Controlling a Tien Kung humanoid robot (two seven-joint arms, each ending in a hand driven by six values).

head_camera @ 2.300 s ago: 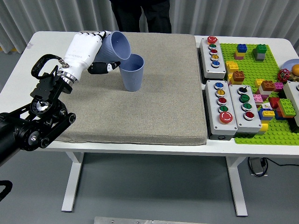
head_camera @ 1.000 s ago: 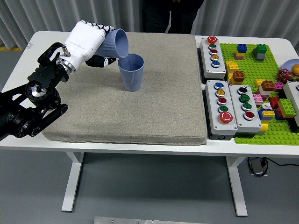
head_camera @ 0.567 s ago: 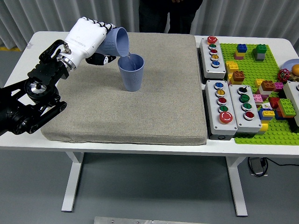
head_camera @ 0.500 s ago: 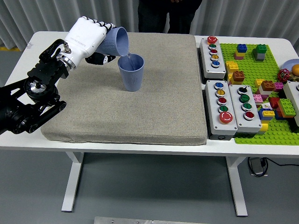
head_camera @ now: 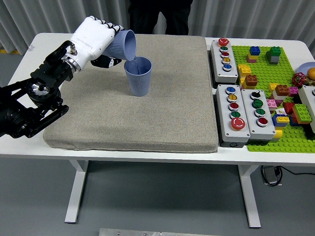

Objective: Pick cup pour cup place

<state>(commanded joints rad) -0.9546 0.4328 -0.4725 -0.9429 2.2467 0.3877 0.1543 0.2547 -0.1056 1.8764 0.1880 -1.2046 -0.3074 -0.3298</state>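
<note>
Fingers [head_camera: 109, 27] wrapping tilted cup [head_camera: 122, 45], left hand [head_camera: 93, 38] pouring over standing cup [head_camera: 138, 76]; overtilting risking spill onto mat [head_camera: 162, 113].

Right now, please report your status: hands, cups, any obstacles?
Left hand grips tilted cup, rim over standing cup on mat. Right hand unseen. Nothing obstructs.

A grey mat [head_camera: 147, 103] covers the middle of the white table [head_camera: 29, 64]. Toward the right edge stand three button boxes [head_camera: 246, 110], then a green brick plate [head_camera: 285, 83] strewn with coloured blocks. A person [head_camera: 157, 14] stands at the far edge.
</note>
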